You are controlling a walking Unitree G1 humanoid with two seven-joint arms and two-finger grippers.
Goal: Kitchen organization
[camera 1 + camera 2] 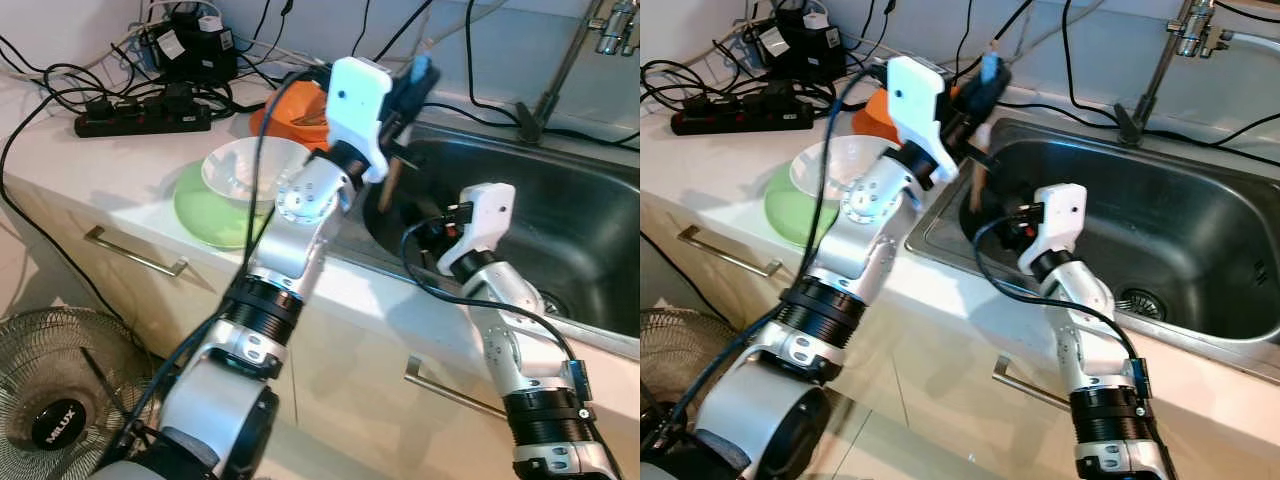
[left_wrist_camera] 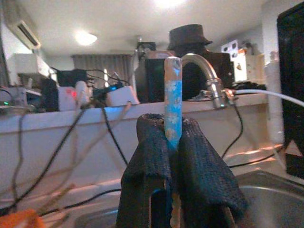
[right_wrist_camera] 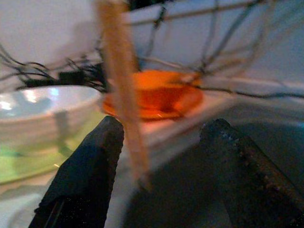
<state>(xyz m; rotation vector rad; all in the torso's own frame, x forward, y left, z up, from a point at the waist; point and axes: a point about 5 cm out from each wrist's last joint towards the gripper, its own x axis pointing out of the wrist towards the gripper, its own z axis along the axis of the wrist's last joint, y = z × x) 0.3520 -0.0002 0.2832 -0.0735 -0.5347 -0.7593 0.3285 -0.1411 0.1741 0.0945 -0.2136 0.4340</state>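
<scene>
Steel sink (image 1: 590, 240) sits right of the worktop (image 1: 100, 170); both arms are reaching in from the near side. Right end effector (image 3: 161, 156) is low at the sink's near-left corner, fingers spread, nothing between them, pointed at the wooden stick's lower end. Left end effector (image 2: 173, 156) is higher, above the sink's left rim, clamped on that stick (image 2: 173, 102): wood shaft, blue-painted upper section, hanging down into the basin. Can't tell what utensil it is.

Left of the sink on the worktop: white bowl (image 1: 250, 170) stacked on a green plate (image 1: 205, 210); behind them an orange dish (image 1: 295, 115). Farther left, power strip (image 1: 140, 118) and a cable tangle. Faucet (image 1: 565, 60) at far right.

Progress, my read: early to mid. One utensil lifted but not yet put anywhere; dishes are grouped, though the final spot is unclear. Looks like a handover or a placement comes next.
</scene>
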